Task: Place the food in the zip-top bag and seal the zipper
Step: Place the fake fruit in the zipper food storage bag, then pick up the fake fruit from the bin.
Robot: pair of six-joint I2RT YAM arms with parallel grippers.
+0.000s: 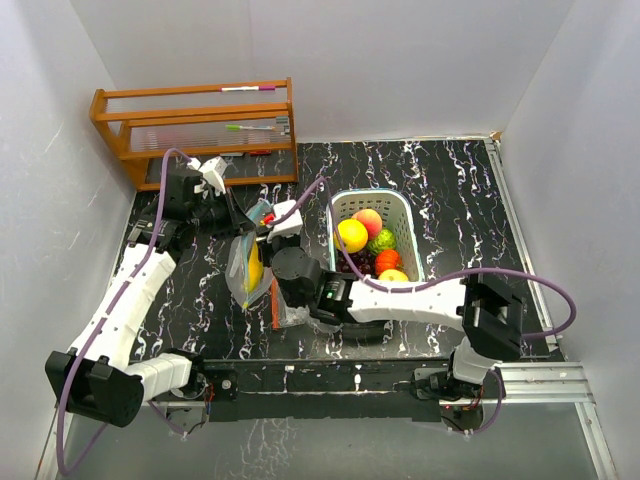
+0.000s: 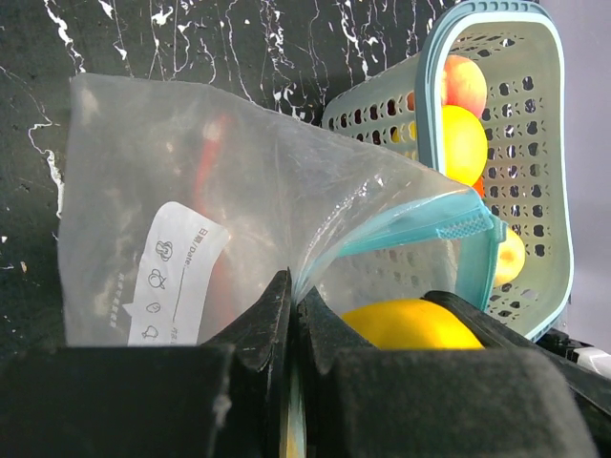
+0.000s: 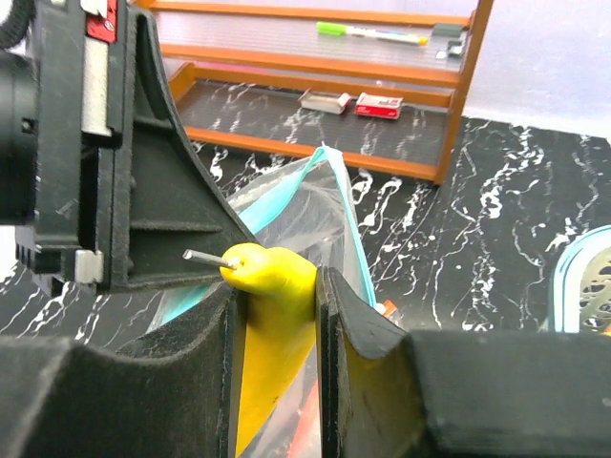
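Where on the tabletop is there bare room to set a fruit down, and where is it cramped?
Free: the tabletop between the basket and the right wall, and the strip behind the basket. Cramped: left of the basket, where the left pincer pinches the bag and the right pincer holds the pear.

A rack [image 1: 195,130] stands on the counter [image 1: 450,190] at its far left corner, close to the back wall. A marker [image 1: 248,89] lies on the rack's top shelf, a second marker [image 1: 250,127] on the shelf below, and two small boxes [image 3: 377,105] on the bottom shelf. A basket [image 1: 410,225] sits right of the counter's middle, with several fruits [image 1: 352,236] piled in it. Just left of the basket a bag [image 1: 240,275] stands upright. The left tool [image 2: 293,305], behind and left of the bag, pinches its edge. The right tool [image 3: 275,286], on the bag's near side, grips a pear [image 3: 272,372] standing on end at the bag's mouth.
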